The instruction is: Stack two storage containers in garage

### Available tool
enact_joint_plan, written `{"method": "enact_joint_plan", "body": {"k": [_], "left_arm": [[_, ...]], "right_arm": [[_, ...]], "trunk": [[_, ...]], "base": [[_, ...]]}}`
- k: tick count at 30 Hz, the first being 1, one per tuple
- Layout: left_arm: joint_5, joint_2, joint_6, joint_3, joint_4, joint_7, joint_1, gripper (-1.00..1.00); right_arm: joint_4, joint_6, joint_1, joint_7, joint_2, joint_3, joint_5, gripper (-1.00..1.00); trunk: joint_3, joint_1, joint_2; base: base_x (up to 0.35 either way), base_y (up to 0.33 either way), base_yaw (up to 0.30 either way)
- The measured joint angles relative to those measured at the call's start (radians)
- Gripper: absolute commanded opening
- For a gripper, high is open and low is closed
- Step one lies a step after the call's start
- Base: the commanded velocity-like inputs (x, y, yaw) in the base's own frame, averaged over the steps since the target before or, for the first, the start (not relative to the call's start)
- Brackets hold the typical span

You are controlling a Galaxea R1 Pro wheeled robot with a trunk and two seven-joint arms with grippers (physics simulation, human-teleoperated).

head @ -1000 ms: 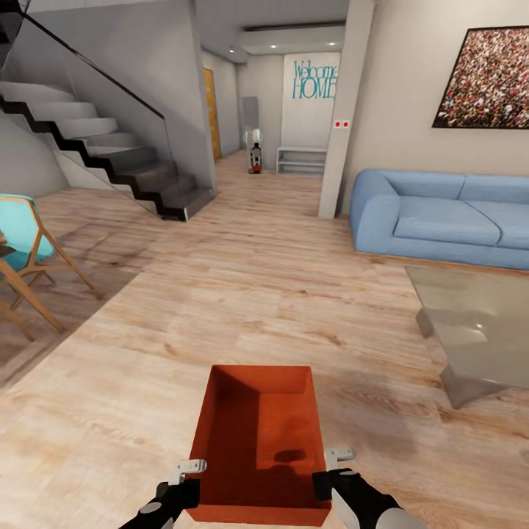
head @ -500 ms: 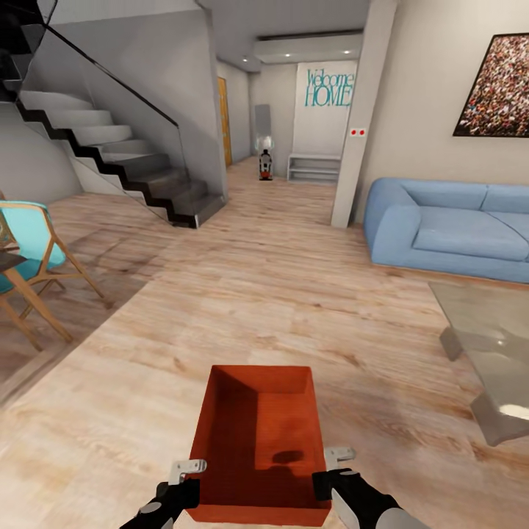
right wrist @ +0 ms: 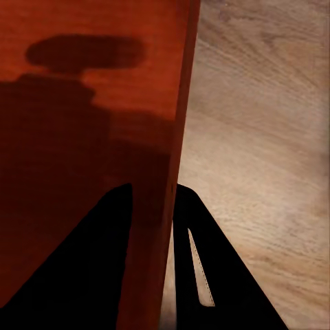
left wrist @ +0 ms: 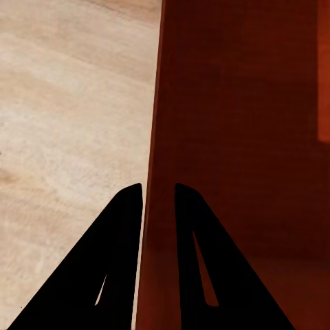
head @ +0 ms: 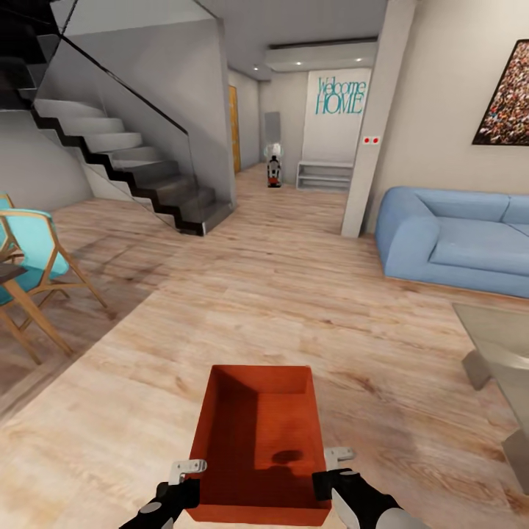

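Observation:
One red-orange open-topped storage container (head: 257, 441) hangs low in front of me over the light wood planks, held by both side walls. My left gripper (head: 191, 491) is shut on its left wall; in the left wrist view the two dark fingers (left wrist: 124, 234) straddle that wall (left wrist: 157, 124). My right gripper (head: 325, 485) is shut on the right wall, which the right wrist view shows pinched between the fingers (right wrist: 192, 234), with the bin's bare inside (right wrist: 75, 137) beside them. The bin is empty. The garage is out of view.
A dark staircase (head: 139, 176) rises at the left and a turquoise chair (head: 33, 253) stands near it. On the right are a blue sofa (head: 455, 246), a glass coffee table (head: 503, 345) and a pillar (head: 371, 147). A hallway (head: 283, 198) with an orange door (head: 234, 128) runs ahead.
The whole view has shifted: stairs, pillar and sofa slid right in the picture, so the camera moved. The container and both grippers keep the same hold and place before me.

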Motion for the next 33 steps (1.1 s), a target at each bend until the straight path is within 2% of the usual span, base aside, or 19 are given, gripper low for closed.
{"method": "enact_joint_plan", "body": {"k": [12,33], "left_arm": [[-0.001,0.0,0.0,0.0,0.0,0.0,0.0,-1.0],[-0.002,0.0,0.0,0.002,0.001,0.0,0.0,-1.0]], "right_arm": [[0.0,0.0,0.0,-0.001,0.0,0.0,-0.001,-1.0],[0.0,0.0,0.0,0.0,0.0,0.001,-0.001,-1.0]], "trunk": [[0.017,0.0,0.0],[0.021,0.0,0.0]], "base": [[0.339,0.0,0.006],[0.343,0.0,0.0]]}}
